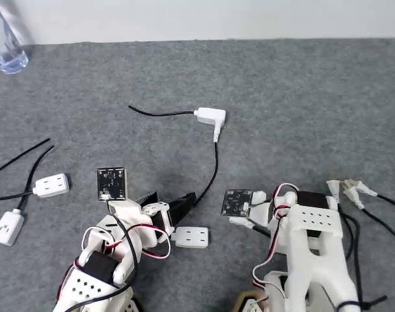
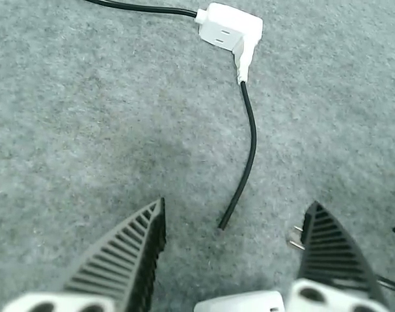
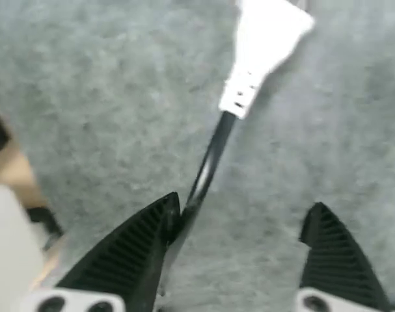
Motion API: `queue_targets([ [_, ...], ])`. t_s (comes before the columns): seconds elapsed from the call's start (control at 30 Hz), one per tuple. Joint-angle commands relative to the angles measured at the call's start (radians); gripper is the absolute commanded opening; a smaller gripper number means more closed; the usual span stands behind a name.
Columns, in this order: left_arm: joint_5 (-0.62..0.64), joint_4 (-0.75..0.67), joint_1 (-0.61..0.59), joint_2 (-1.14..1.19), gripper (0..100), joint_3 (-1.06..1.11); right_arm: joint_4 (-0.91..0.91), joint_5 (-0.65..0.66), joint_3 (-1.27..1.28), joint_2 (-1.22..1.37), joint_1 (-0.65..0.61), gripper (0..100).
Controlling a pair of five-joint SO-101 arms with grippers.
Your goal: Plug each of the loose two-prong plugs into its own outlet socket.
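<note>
A white outlet socket [image 1: 210, 117] [image 2: 226, 29] with two slots lies mid-table, and the short black cord [image 2: 249, 143] of a plug in it runs back toward my left gripper [image 1: 168, 203] [image 2: 230, 247]. That gripper is open and holds nothing, raised over the mat near the cord's free end. A white block [image 1: 190, 237] [image 2: 239, 302] lies just beside it, and two metal prongs [image 2: 295, 237] show next to one finger. My right gripper [image 3: 239, 240] is open over a white plug [image 3: 269, 39] whose black cord [image 3: 207, 162] passes between the fingers. Loose two-prong plugs [image 1: 350, 190] lie by the right arm.
Two more white outlet sockets [image 1: 52, 185] [image 1: 7, 227] on black cords lie at the left edge. A clear bottle [image 1: 5, 49] stands at the far left corner. The grey mat [image 1: 301, 97] covers the table.
</note>
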Motion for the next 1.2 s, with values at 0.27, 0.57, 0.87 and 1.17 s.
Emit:
queue_targets([
  [0.27, 0.003, -0.026, 0.005, -0.008, 32, -0.005, 0.025, -0.222, -0.153, -0.013, -0.285, 34.2],
  [0.57, 0.003, -0.026, 0.005, -0.008, 32, -0.007, -0.062, -0.322, -0.169, 0.019, -0.302, 34.3],
  [0.87, 0.003, -0.028, 0.002, -0.008, 32, -0.007, -0.277, -0.664, -0.17, 0.282, -0.489, 34.1],
  [1.17, 0.003, -0.029, 0.0, -0.008, 32, -0.007, -0.297, -0.701, -0.167, 0.28, -0.526, 34.0],
])
